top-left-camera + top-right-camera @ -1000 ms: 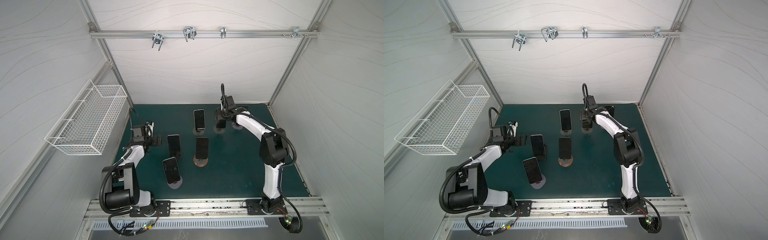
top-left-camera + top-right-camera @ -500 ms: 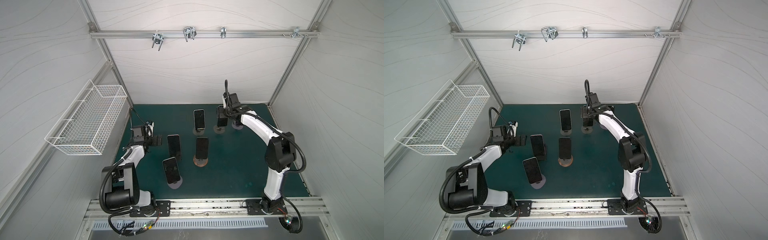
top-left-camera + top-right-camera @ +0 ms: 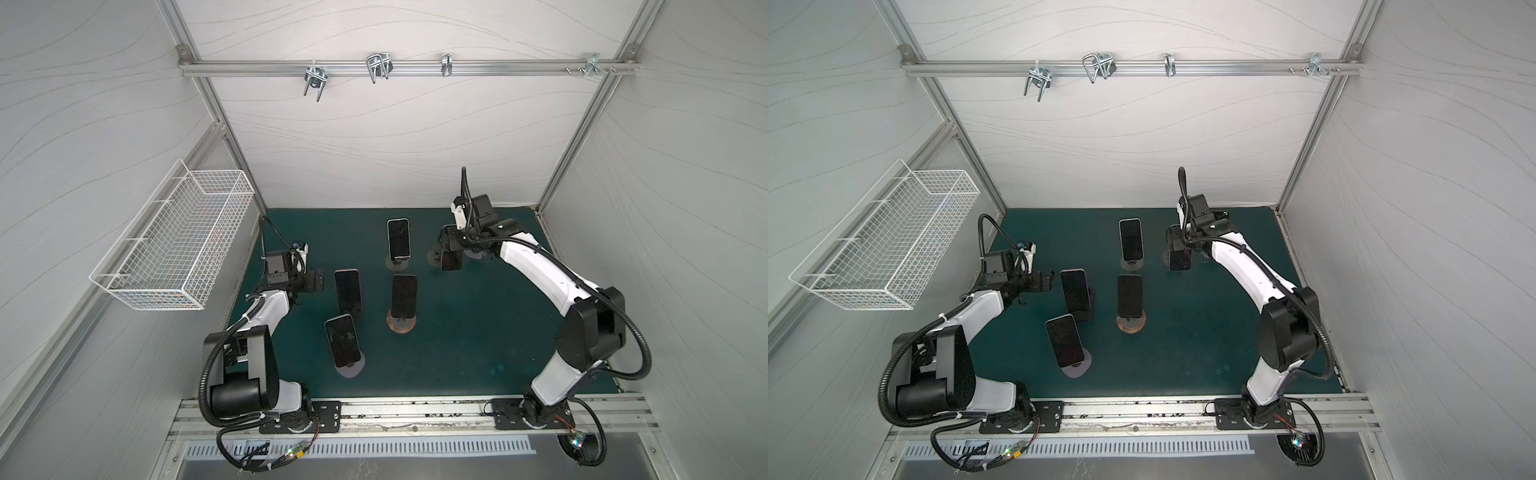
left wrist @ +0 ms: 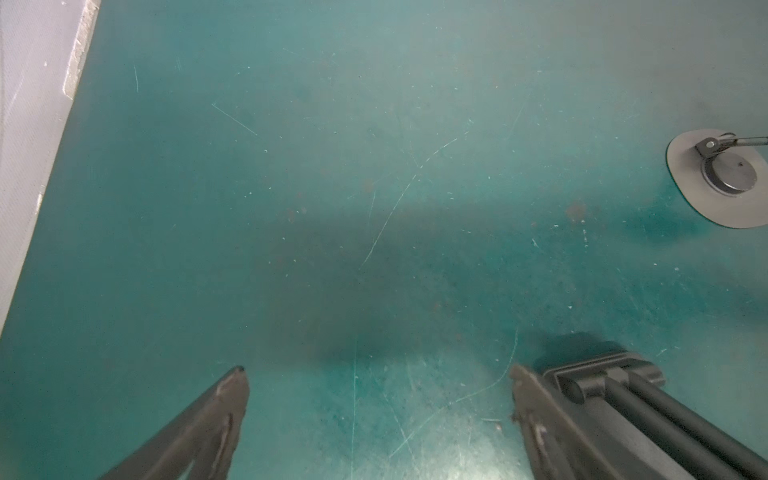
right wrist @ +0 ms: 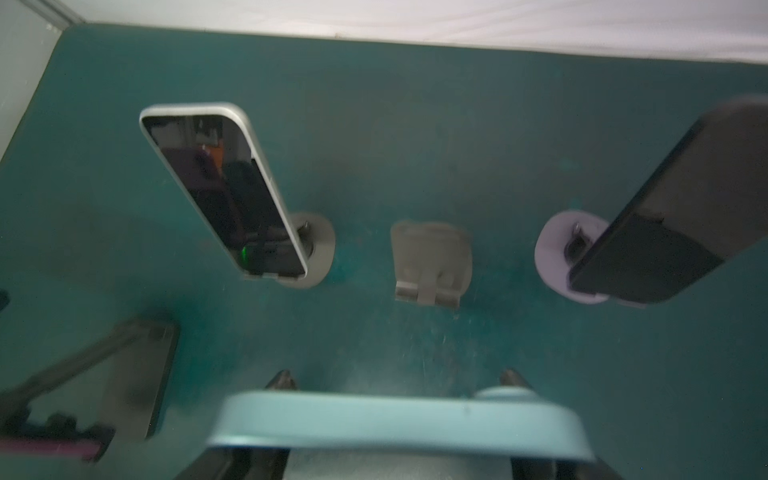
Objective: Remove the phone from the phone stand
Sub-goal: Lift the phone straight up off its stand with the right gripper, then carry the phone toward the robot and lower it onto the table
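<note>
Right tool (image 5: 397,380) holds phone (image 5: 395,419) — off its stand (image 5: 430,262).

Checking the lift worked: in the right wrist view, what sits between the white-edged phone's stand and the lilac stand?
An empty grey stand on the green mat, shown in the right wrist view. The right gripper holds the blue-cased phone.
</note>
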